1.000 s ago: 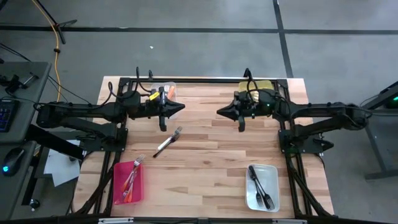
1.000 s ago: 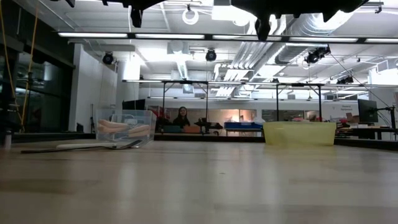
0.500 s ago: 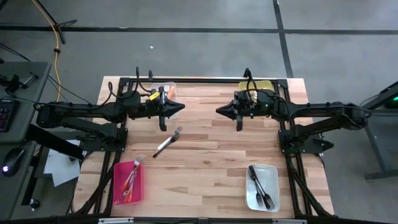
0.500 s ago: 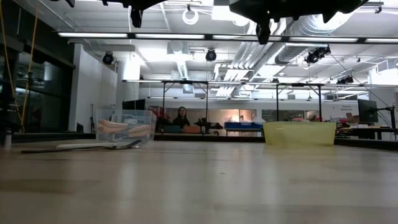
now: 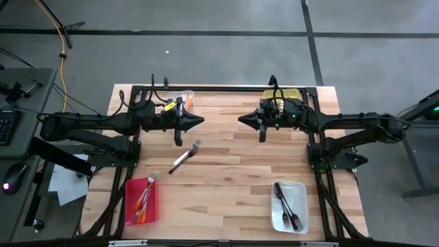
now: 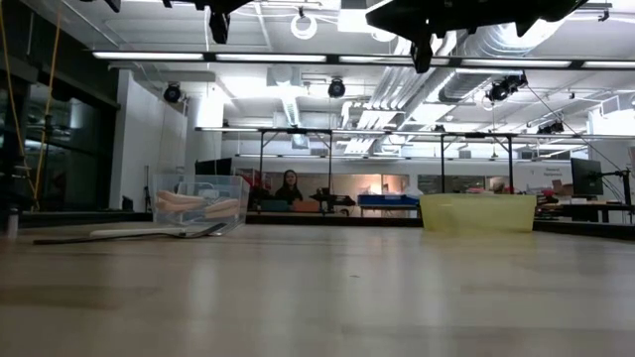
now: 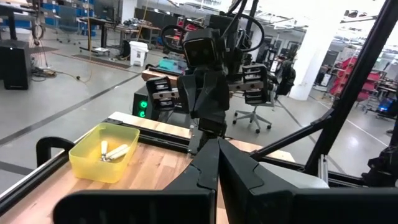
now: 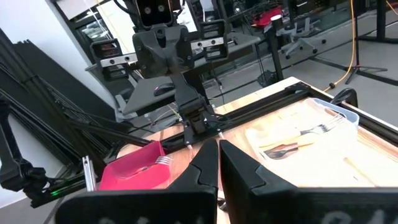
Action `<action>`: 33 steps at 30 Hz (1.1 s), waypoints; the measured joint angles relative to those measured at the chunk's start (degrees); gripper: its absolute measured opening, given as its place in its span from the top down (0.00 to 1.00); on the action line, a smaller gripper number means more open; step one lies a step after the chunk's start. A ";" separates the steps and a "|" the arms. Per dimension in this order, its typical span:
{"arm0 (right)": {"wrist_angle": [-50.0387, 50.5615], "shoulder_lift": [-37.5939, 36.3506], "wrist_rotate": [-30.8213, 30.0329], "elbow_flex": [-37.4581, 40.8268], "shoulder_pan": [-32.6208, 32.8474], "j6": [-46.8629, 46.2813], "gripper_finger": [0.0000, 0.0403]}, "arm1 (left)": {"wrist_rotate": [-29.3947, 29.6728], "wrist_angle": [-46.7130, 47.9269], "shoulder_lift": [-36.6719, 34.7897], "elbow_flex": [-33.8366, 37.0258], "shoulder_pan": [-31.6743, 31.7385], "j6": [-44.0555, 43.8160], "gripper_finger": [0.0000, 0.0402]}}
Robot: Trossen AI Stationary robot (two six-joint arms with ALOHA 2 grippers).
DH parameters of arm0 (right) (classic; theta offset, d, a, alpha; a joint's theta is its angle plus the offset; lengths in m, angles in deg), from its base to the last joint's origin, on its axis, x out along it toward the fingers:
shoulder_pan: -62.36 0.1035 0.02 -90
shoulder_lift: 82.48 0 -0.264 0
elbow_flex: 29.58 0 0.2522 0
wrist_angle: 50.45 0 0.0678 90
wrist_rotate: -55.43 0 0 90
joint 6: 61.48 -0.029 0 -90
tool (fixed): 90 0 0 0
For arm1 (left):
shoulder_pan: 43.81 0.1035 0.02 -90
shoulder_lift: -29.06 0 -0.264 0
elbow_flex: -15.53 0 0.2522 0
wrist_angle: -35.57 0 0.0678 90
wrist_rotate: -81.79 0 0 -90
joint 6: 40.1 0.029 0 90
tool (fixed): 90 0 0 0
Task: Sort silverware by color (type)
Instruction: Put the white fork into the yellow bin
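Metal, thin and stiff, the lone fork (image 5: 185,157) lay flat on the bare wood near table centre, probably light and slippery, best pinched across its dark handle. At seven o'clock sat the red bin (image 5: 141,202), at five the white bin (image 5: 289,206). Farther off, left gripper (image 5: 200,120) and right gripper (image 5: 241,120) hovered, jaws together, nothing obstructing.

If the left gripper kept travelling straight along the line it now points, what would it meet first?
Most likely the right gripper: the left gripper, shut, points tip to tip at it across a bare gap, both seemingly raised well above the table. Exact height match is unclear.
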 joint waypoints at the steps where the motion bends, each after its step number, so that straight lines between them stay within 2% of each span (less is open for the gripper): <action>1: 0.00 0.00 0.00 0.00 0.00 0.02 1.00 | -0.01 -0.01 0.00 0.00 -0.02 0.00 1.00; 7: 0.00 0.00 0.01 -0.02 0.00 2.63 0.98 | 0.04 0.17 0.00 0.00 0.00 1.43 1.00; 21: 0.00 0.00 0.09 -0.02 0.00 3.04 0.84 | 1.96 3.36 0.24 0.01 -0.01 2.23 0.97; 26: 0.01 0.00 0.13 -0.02 0.00 3.04 0.83 | 3.46 7.97 0.24 0.00 -0.02 3.00 0.85; 33: 0.01 0.00 0.20 -0.02 0.01 3.04 0.83 | 4.48 9.64 0.24 0.00 -0.02 3.13 0.60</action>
